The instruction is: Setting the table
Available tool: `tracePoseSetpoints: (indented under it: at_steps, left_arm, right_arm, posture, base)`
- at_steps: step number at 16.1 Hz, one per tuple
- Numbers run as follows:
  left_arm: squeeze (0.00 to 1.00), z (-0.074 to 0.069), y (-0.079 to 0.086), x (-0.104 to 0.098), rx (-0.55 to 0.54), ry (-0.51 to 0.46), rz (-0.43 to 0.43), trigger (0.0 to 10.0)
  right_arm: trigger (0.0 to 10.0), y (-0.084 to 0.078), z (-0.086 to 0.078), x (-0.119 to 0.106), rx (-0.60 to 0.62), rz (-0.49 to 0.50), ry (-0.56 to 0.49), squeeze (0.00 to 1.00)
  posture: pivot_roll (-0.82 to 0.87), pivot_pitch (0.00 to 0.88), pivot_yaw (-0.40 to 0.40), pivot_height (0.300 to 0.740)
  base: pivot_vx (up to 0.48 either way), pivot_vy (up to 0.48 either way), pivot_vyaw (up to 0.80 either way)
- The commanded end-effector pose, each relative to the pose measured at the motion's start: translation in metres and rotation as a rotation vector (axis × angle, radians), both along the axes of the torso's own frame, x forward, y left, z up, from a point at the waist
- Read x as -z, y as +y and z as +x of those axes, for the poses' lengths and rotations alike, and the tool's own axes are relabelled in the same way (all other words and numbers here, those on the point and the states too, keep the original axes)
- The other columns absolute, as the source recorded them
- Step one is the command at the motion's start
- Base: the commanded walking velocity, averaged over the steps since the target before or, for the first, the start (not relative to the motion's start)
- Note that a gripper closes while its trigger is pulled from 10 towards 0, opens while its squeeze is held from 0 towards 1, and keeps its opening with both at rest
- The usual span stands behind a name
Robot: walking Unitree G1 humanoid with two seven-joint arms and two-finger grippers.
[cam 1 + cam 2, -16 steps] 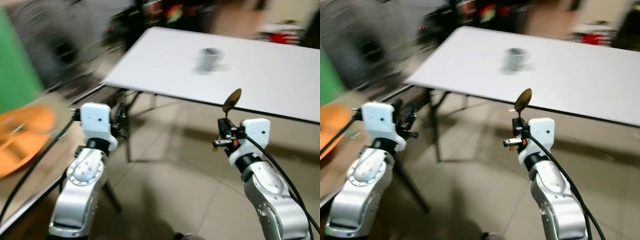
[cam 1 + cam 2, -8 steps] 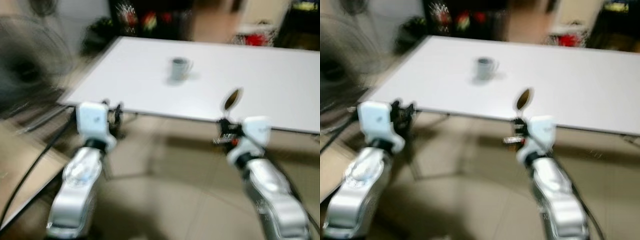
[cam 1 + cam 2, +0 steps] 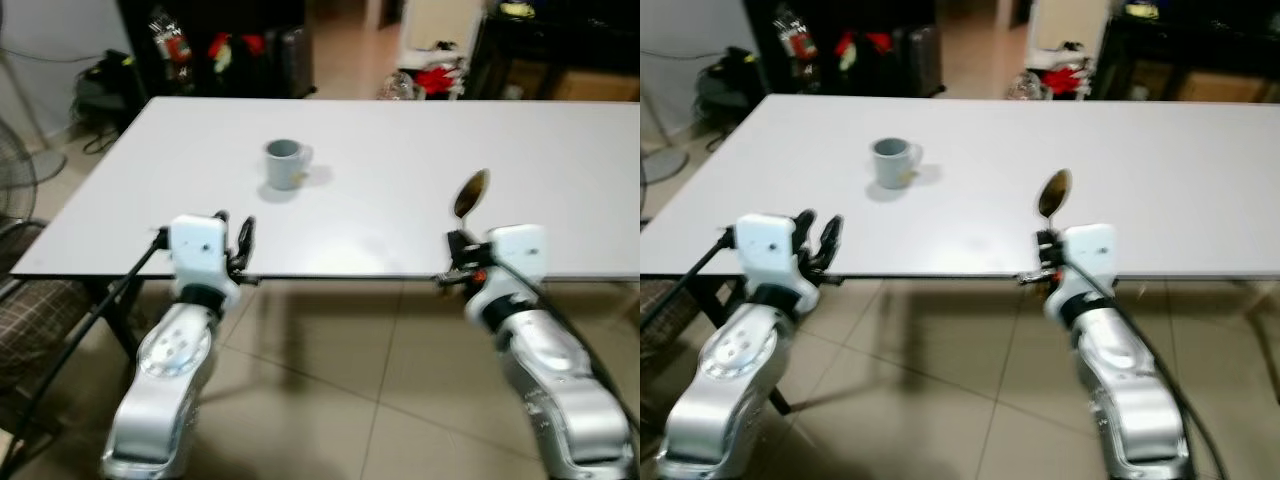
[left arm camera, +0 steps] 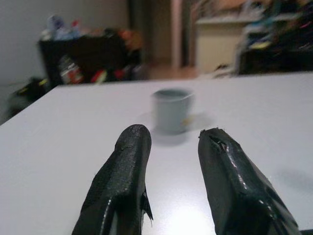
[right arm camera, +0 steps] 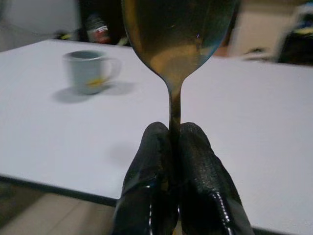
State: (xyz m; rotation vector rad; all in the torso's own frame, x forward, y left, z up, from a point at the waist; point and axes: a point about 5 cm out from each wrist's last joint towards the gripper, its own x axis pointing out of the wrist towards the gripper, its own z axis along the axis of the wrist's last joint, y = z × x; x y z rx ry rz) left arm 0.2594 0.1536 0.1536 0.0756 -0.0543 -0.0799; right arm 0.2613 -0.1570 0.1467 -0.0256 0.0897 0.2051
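While my right jaws (image 3: 1045, 262) pinch the spoon (image 3: 1053, 192) by its thin handle, bowl upright above them, it looks light, stiff, slippery. My left jaws (image 3: 235, 240) stand parted, empty; the mug (image 3: 284, 164) sits ahead on the table (image 3: 560, 180).

1 mug (image 3: 284, 163), 1 spoon (image 3: 467, 193), 1 white table (image 3: 560, 150), 2 robot arms.

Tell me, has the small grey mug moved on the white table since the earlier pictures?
Cannot tell. The small grey mug stands on the white table near its left part as before; the picture shifted because the camera moved.
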Motion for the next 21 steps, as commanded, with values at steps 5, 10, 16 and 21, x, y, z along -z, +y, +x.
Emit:
tracePoseSetpoints:
  at_steps: [5,10,16,21]
  left_arm:
    - [0.0,0.0,0.004,-0.001,-0.022,0.002,0.014,10.0]
    - [0.0,0.001,0.003,-0.002,-0.016,0.003,0.014,10.0]
    - [0.0,0.001,0.003,-0.002,-0.013,0.004,0.013,10.0]
    - [0.0,0.001,-0.003,0.0,0.024,0.019,0.046,10.0]
  right_arm:
    - [10.0,-0.001,0.004,-0.002,-0.005,-0.013,0.02,0.0]
    - [10.0,-0.002,0.005,0.0,0.014,-0.025,0.07,0.0]
    - [10.0,-0.001,0.008,-0.002,0.017,-0.028,0.085,0.0]
    - [10.0,-0.005,0.014,-0.008,0.047,-0.062,0.11,0.0]
  posture:
    - [-0.05,0.022,0.008,0.74]
    - [-0.06,0.023,0.014,0.74]
    - [-0.05,0.023,0.012,0.74]
    - [-0.06,0.025,0.013,0.74]
  base:
    - [0.346,0.0,0.0]
    - [0.336,0.0,0.0]
    - [0.321,0.0,0.0]
    - [0.181,0.0,0.0]
